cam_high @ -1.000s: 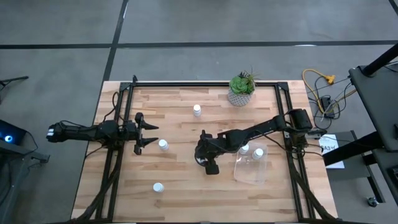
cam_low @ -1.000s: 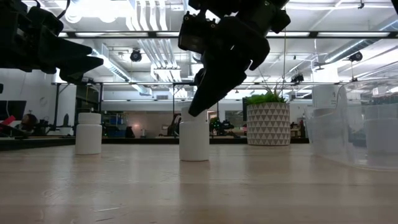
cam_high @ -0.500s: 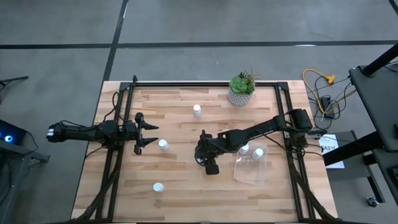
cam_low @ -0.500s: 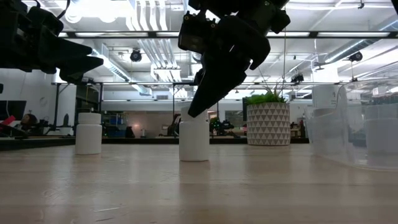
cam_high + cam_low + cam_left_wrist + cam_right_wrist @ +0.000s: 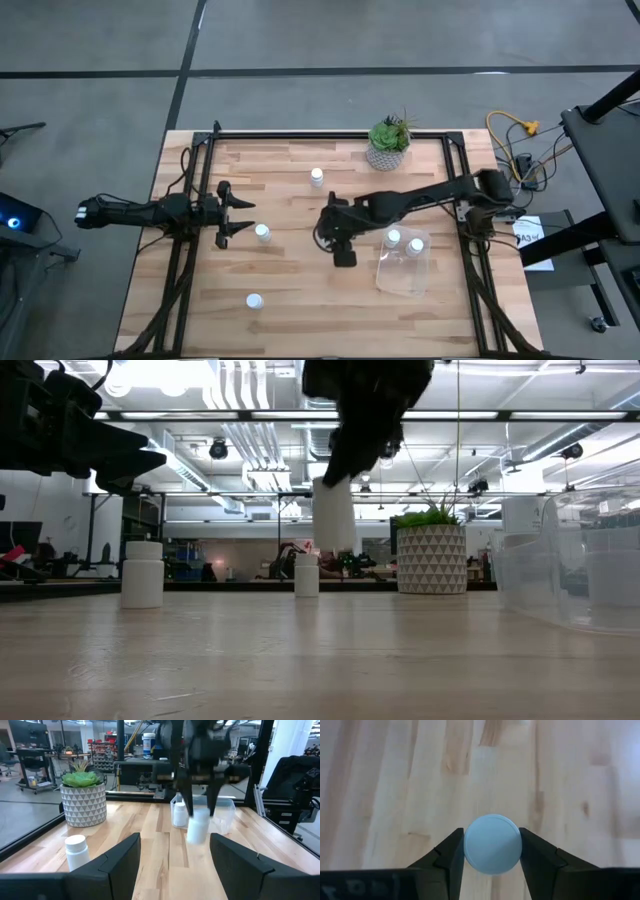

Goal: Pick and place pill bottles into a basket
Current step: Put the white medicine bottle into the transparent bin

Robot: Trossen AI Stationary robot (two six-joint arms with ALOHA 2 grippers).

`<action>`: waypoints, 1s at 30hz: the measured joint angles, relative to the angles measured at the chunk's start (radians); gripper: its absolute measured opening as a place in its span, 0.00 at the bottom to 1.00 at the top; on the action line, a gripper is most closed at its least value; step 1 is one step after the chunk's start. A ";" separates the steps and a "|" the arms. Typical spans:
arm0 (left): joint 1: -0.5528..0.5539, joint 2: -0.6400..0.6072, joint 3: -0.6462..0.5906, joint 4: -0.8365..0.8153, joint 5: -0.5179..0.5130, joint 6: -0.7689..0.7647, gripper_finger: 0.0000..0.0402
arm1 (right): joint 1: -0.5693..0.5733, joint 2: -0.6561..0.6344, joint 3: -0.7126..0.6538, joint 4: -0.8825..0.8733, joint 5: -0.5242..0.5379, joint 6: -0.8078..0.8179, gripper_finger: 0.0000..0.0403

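Mid-frame, our right gripper [image 5: 338,465] clamps a pill bottle [image 5: 334,515] clear of the table; a loose pinch could drop it short of the basket [image 5: 405,266] at lower right.

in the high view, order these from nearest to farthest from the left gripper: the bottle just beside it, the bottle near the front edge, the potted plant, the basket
1. Bottle beside it, just off the left gripper, toward the table's middle.
2. Bottle near the front edge, on the left arm's side.
3. Potted plant, at the back edge, right of centre.
4. Basket, on the right side.

The plant and the basket are nearly too close to call.
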 joint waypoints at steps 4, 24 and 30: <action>0.000 -0.001 0.000 0.000 0.000 0.000 0.55 | 0.005 -0.092 -0.003 -0.047 0.054 0.048 0.36; 0.000 0.005 0.000 0.000 0.000 0.000 0.55 | 0.231 -0.539 -0.294 -0.306 0.303 0.506 0.36; 0.000 0.005 0.000 0.000 0.000 0.000 0.55 | 0.382 -0.586 -0.386 -0.302 0.348 0.718 0.36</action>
